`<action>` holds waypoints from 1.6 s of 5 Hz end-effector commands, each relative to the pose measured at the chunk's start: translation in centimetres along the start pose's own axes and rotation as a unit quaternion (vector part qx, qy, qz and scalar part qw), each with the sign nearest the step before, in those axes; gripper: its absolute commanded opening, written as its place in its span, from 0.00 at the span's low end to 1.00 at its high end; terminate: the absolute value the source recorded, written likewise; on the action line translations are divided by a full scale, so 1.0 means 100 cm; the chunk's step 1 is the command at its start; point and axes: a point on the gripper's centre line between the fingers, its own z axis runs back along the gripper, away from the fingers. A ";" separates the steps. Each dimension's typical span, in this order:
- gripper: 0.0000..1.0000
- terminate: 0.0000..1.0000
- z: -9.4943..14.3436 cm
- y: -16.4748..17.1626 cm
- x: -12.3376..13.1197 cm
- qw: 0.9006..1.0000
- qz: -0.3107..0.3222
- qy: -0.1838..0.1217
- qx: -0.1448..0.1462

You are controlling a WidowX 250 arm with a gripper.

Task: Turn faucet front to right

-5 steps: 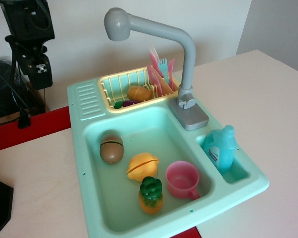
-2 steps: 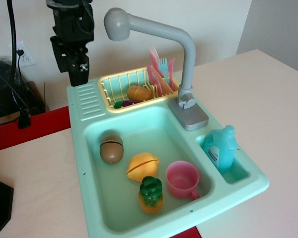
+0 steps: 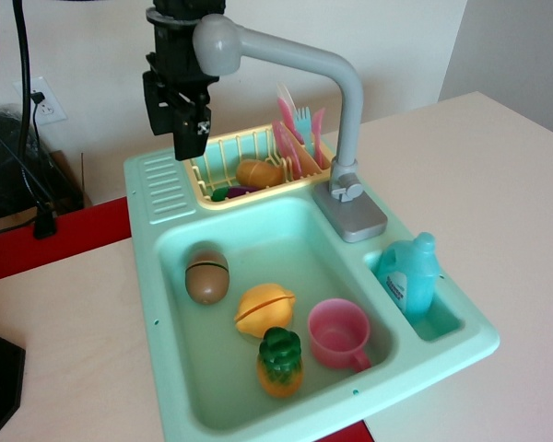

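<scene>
Faucet [image 3: 341, 110] overhangs sink [image 3: 166, 304] holding cup [image 3: 339, 333], toy foods.

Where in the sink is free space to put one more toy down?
Basin: bare at the back, between the rack and the egg, and at the front left of the pineapple. Crowded around lemon, pineapple and cup. The ribbed corner is bare, near the end effector.
</scene>
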 end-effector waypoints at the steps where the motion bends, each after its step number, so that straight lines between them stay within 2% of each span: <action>1: 1.00 0.00 0.014 -0.017 0.008 1.000 -0.018 -0.019 0.002; 2: 1.00 0.00 0.015 -0.047 0.000 0.998 -0.056 -0.017 0.004; 4: 1.00 0.00 0.007 -0.118 -0.036 0.991 -0.134 -0.006 0.018; 5: 1.00 0.00 0.010 -0.069 -0.027 0.996 -0.087 -0.016 0.017; 6: 1.00 0.00 0.017 -0.022 -0.027 0.997 0.030 -0.050 0.045; 7: 1.00 0.00 0.011 0.029 -0.030 0.992 0.107 -0.051 0.050; 8: 1.00 0.00 0.001 0.064 -0.030 0.995 0.084 -0.045 0.027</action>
